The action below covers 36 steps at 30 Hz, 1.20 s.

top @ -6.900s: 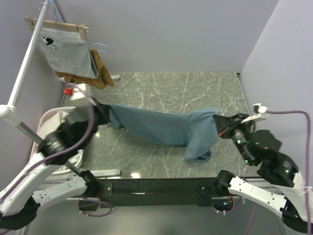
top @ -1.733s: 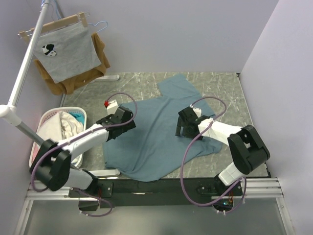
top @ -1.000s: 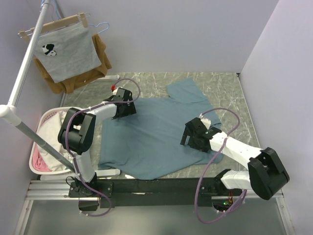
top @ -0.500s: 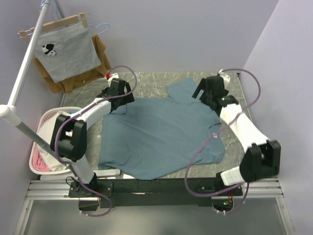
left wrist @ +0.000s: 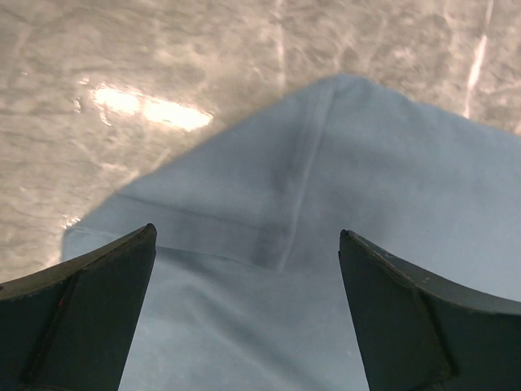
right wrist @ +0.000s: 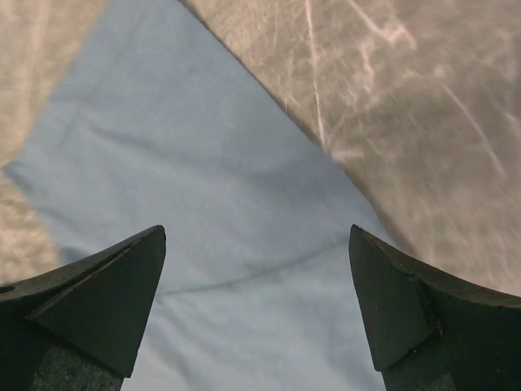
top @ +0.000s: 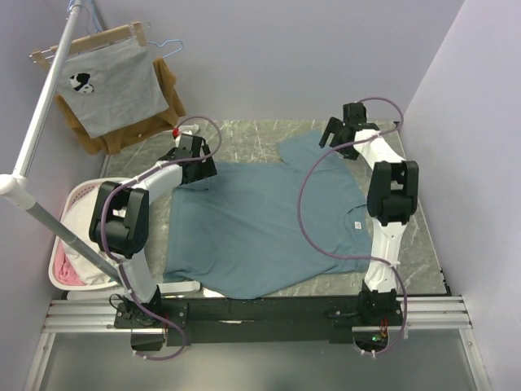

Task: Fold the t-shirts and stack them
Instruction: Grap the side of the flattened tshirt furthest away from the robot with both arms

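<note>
The large dusty teal-blue cotton t-shirt (top: 269,224) lies spread flat on the grey marbled table (top: 244,138), I think ready for folding. The left gripper (left wrist: 246,236) and the right gripper (right wrist: 257,232) hover over its far corners, jaws wide apart, holding nothing. The white-and-pink plastic basket (top: 81,189) at the left contains pale cloth.
</note>
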Tool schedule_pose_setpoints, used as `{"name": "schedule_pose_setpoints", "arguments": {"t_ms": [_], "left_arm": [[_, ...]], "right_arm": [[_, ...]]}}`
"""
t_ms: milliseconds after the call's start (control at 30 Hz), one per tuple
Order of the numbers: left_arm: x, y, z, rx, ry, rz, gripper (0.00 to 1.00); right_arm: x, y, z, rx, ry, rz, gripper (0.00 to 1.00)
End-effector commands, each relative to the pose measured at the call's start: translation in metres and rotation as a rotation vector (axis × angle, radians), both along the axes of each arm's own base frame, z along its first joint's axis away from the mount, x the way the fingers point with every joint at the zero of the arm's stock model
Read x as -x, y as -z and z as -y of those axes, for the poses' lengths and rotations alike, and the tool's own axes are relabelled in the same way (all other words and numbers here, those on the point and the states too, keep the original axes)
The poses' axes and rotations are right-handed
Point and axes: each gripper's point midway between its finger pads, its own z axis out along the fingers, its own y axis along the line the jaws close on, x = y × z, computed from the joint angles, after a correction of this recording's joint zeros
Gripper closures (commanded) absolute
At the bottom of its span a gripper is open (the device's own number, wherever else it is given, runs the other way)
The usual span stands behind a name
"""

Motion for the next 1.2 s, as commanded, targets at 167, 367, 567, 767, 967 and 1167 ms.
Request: {"name": "schedule_pose_setpoints", "arguments": {"t_ms": [167,367,567,767,967,1167], "left_arm": [[-0.013,0.01,0.008,0.027,0.062,0.004,0.03],[-0.017,0.02,0.017,0.048,0.099,-0.005,0.1],[-0.02,0.03,0.019,0.04,0.112,-0.03,0.15],[-0.019,0.034,0.018,0.034,0.116,-0.047,0.23],[-0.016,0.022,0.014,-0.009,0.099,-0.03,0.25],[-0.021,-0.003,0.021,-0.076,0.112,0.025,0.27]], "right_arm": [[-0.053,-0.001,0.0,-0.016,-0.099,0.035,0.01],[-0.077,0.004,-0.004,-0.061,-0.148,0.052,0.01],[-0.09,-0.002,0.009,-0.123,-0.111,0.097,0.01],[-0.094,0.007,0.002,-0.198,-0.117,0.076,0.02],[-0.093,0.013,0.002,-0.239,-0.13,0.06,0.02],[-0.094,0.016,0.004,-0.309,-0.136,0.061,0.02]]}}
